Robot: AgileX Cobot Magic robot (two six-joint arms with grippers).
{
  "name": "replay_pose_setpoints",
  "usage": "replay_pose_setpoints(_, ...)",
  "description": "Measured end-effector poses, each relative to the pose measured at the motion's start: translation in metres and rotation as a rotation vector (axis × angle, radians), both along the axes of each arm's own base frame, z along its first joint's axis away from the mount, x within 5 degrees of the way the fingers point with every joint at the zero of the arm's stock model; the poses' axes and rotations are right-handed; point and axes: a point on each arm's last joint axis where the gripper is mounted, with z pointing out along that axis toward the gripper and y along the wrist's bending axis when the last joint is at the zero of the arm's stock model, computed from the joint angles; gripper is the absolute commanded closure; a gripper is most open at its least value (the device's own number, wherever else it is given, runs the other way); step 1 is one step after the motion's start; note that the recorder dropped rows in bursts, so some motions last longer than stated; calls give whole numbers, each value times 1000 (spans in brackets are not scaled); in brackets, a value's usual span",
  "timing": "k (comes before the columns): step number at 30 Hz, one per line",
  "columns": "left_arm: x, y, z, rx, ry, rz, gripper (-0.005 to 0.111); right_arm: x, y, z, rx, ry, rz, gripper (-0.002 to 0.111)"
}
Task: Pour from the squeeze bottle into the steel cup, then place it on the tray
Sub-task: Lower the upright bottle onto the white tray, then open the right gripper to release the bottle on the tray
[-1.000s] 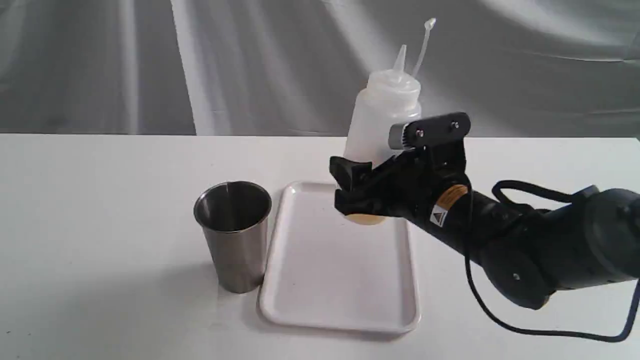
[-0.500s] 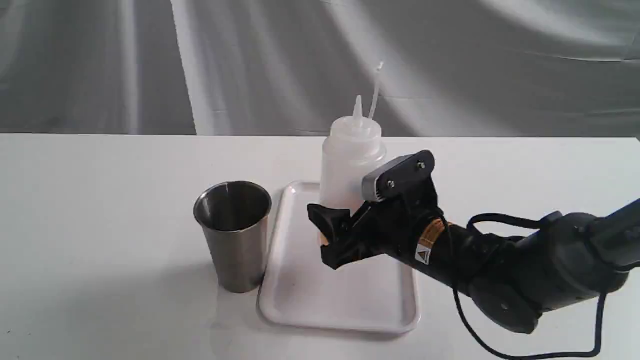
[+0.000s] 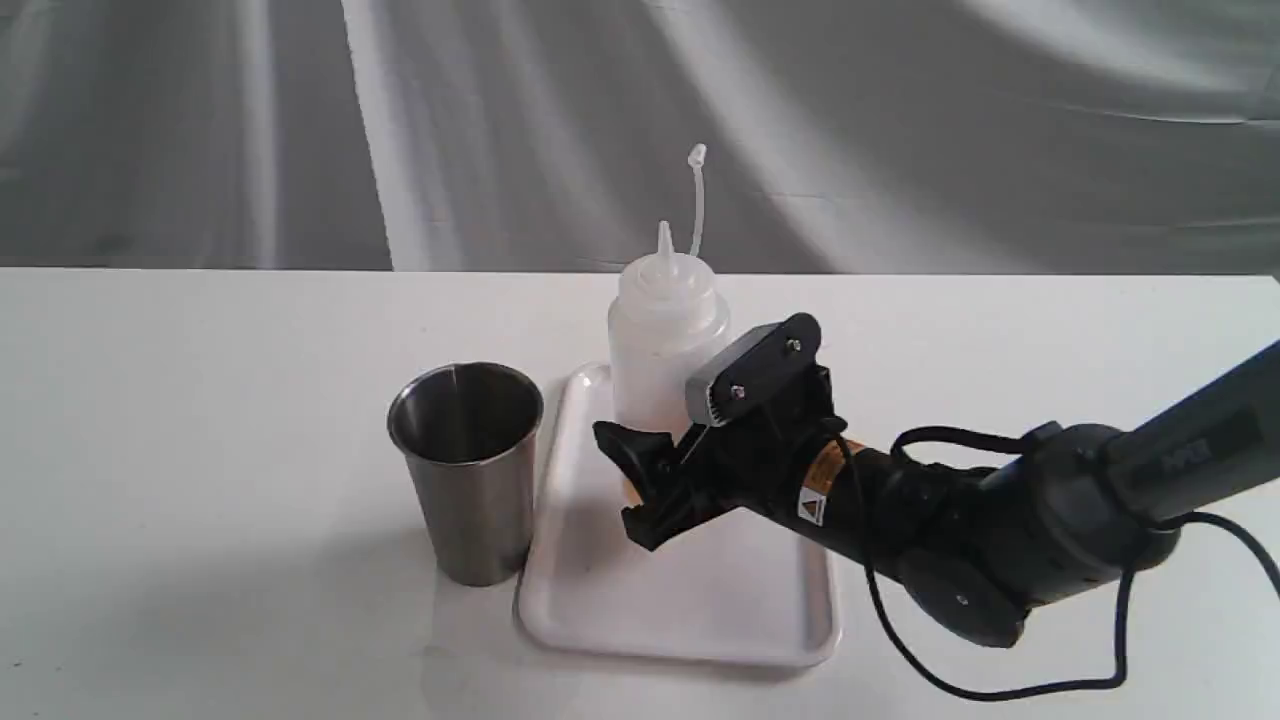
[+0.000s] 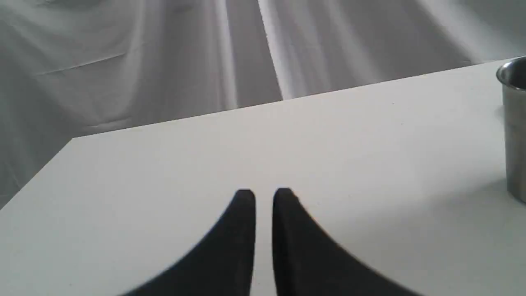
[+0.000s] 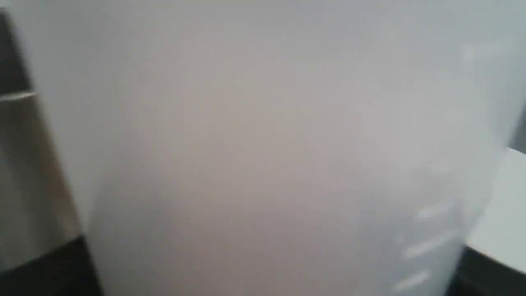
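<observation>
Clamping translucent whitish squeeze bottle [image 3: 665, 340] upright in clenched right fingers [image 3: 635, 455] low over flat white tray [image 3: 700, 610] for spill-free set-down, left fingers [image 4: 242, 230] pinched empty.

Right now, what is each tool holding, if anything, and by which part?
The right tool grips the squeeze bottle low on its body, near the base. The left tool holds nothing.

The right arm [image 3: 1000, 520] is matte black with bulbous rounded joints, trailed by a thin black cable [image 3: 1020, 691]. Behind the black right gripper [image 3: 628, 485] sit a grey ribbed block [image 3: 755, 370] with two screws and an orange label [image 3: 815, 490] bearing a white warning triangle. The left gripper [image 4: 264, 191] has two black tapered fingers [image 4: 242, 230].
</observation>
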Motion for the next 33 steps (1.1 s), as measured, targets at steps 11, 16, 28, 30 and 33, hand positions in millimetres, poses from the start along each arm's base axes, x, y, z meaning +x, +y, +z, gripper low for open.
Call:
replay_pose_setpoints(11,0,0,0,0,0,0,98,4,0,-22,-9,44,-12,108)
replay_pose_setpoints(16,0,0,0,0,0,0,98,4,0,-26,-4,47,-13,108)
replay_pose_setpoints(28,0,0,0,0,0,0,98,4,0,-27,15,43,-18,108)
replay_pose_setpoints(30,0,0,0,0,0,0,98,4,0,-27,19,45,-19,108)
replay_pose_setpoints(33,0,0,0,0,0,0,98,3,0,-27,22,42,-18,99)
